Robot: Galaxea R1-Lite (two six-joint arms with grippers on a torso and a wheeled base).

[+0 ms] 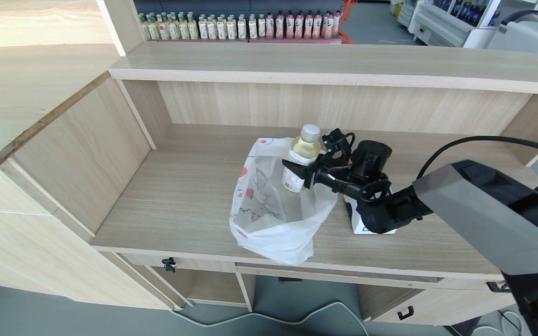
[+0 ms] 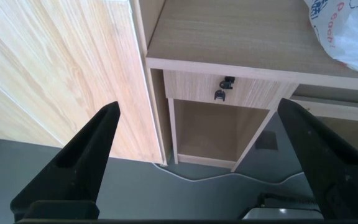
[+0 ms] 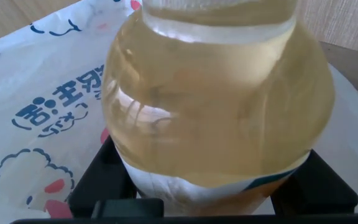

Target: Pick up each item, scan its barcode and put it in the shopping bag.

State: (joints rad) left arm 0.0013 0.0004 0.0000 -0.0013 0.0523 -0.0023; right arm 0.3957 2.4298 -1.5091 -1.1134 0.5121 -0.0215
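A bottle (image 1: 302, 156) of pale yellow drink with a white cap and white label is held upright over the far right rim of the shopping bag (image 1: 269, 210). My right gripper (image 1: 304, 174) is shut on the bottle's lower half. The bag is white plastic with red and blue prints and lies open on the wooden counter (image 1: 185, 205). Up close in the right wrist view, the bottle (image 3: 216, 106) sits between the dark fingers (image 3: 104, 186), with the bag (image 3: 42, 106) behind it. My left gripper (image 2: 197, 168) hangs open above counter height, facing the cabinet front.
A white box (image 1: 361, 223) stands on the counter under my right arm, beside the bag. Wooden walls close the counter at the back and left. A locked drawer (image 2: 224, 91) sits under the counter edge. Drink bottles (image 1: 241, 27) line a far shelf.
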